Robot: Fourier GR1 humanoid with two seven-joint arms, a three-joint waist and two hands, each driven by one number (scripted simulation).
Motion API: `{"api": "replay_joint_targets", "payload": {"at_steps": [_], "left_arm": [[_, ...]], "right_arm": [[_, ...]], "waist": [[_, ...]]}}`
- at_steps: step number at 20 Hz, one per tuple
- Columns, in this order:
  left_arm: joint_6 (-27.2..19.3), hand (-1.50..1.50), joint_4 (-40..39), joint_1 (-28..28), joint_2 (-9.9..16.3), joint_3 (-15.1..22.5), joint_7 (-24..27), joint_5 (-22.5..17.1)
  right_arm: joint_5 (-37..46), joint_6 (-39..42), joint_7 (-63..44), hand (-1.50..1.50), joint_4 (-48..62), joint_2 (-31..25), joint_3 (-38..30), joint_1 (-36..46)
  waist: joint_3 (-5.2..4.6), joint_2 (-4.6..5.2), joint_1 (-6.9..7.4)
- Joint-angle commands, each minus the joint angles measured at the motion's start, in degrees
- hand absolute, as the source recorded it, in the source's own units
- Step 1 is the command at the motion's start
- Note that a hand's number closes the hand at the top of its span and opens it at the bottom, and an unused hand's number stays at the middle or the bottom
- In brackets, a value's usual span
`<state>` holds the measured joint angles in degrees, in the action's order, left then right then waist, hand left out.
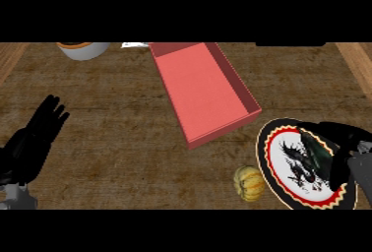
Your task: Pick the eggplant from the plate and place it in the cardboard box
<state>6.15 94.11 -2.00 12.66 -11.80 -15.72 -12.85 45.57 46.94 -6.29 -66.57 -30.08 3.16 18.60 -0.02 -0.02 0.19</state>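
A round plate (274, 170) with a black rim, a red ring and a dark figure on its white middle lies at the lower right. The eggplant (317, 156), a dark elongated shape, rests on the plate's right half. My right hand (343, 135) comes in from the right edge and is shut on the eggplant, its fingers curled over the upper end and hiding part of it. The cardboard box (207, 88), reddish, long and open-topped, lies slanted in the middle, its near corner just up-left of the plate. My left hand (36, 135) stays open at the left edge, fingers up.
A small yellow-orange squash (251, 183) sits on the counter against the plate's left rim. A white bowl (83, 49) with orange contents stands at the far left back. Wooden edges frame the counter at both sides.
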Motion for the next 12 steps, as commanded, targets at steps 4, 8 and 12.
{"api": "replay_joint_targets", "payload": {"at_steps": [4,8,12], "left_arm": [[-0.02,0.00,2.48,1.03,-1.05,0.63,-1.01,0.58],[1.95,0.00,-2.03,0.40,-0.05,-1.32,1.76,0.08],[1.68,0.00,1.25,1.11,-1.02,-0.62,0.18,0.04]], "right_arm": [[2.49,-7.95,9.15,1.50,1.90,-0.51,-0.01,-2.85],[4.71,-8.33,11.54,1.50,7.07,0.34,0.81,2.14],[6.16,-8.28,11.20,1.50,6.14,1.88,0.90,2.09]], "waist": [[0.04,0.00,-0.11],[0.02,0.08,0.10],[0.02,0.03,0.06]]}}
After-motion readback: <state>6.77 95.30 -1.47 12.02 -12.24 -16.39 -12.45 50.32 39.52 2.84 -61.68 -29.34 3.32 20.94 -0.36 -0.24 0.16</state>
